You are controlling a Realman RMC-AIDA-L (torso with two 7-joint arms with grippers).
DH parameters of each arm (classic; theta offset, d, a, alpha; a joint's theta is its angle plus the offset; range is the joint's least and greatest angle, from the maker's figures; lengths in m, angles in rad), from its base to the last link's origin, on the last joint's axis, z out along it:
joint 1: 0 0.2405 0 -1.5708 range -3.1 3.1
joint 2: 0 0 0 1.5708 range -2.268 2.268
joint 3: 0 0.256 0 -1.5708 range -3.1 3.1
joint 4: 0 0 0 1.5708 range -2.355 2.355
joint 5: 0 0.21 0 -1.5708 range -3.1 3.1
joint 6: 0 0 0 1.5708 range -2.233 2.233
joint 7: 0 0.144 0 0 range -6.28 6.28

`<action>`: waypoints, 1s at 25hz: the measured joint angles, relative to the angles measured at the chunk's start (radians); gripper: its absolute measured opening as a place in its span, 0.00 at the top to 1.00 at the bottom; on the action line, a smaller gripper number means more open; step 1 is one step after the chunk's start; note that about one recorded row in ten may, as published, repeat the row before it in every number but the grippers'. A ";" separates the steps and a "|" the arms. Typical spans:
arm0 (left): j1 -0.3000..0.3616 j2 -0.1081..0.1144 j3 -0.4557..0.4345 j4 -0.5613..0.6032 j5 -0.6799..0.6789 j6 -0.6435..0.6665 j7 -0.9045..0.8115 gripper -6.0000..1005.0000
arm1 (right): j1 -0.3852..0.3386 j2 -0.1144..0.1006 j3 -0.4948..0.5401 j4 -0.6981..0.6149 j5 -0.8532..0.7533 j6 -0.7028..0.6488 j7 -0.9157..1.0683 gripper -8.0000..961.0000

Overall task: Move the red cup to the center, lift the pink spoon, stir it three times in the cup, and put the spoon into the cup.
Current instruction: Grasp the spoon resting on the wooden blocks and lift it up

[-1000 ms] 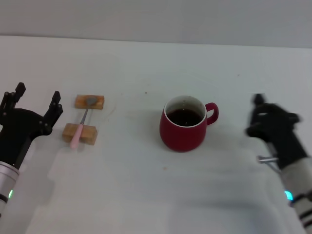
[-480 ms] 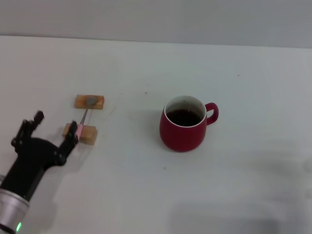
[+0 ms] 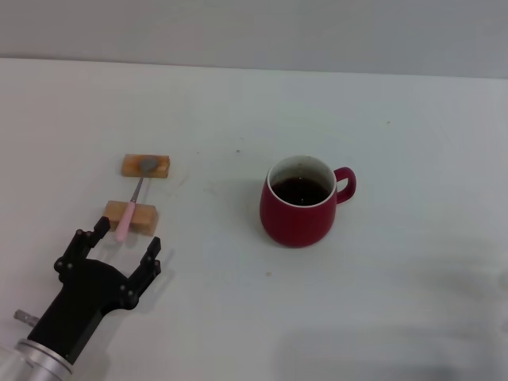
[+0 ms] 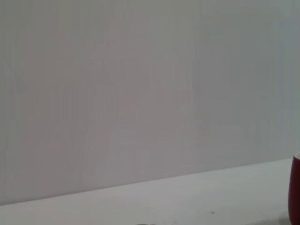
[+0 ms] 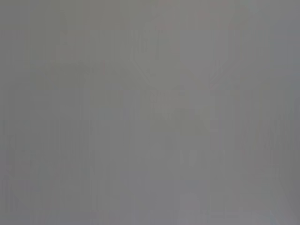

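Observation:
The red cup [image 3: 298,202] stands upright near the table's middle, its handle toward the right and dark liquid inside. An edge of the cup [image 4: 296,190] also shows in the left wrist view. The pink spoon [image 3: 131,209] lies across two tan wooden blocks at the left, its grey bowl on the far block. My left gripper [image 3: 116,249] is open, low at the front left, just in front of the near block and the spoon's handle end, holding nothing. My right gripper is out of view.
The far wooden block [image 3: 146,166] and the near wooden block [image 3: 132,217] carry the spoon. The white table [image 3: 397,302] runs back to a grey wall. The right wrist view shows only plain grey.
My left gripper has swung from the far left edge toward the front and right, ending just before the near block. The right arm has withdrawn out of the head view. Cup and spoon stayed put.

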 joint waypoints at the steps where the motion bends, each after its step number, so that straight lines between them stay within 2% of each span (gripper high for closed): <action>1: -0.002 0.000 0.000 0.000 0.000 -0.004 0.000 0.21 | 0.001 0.000 0.000 0.001 -0.002 0.000 0.000 0.99; 13: -0.050 -0.001 -0.013 0.007 -0.003 -0.073 0.001 0.21 | 0.004 -0.003 -0.006 0.007 -0.008 -0.021 0.000 0.99; 25: -0.048 0.000 -0.038 0.003 -0.047 -0.090 0.000 0.21 | 0.007 -0.003 -0.013 0.009 -0.009 -0.028 0.000 0.99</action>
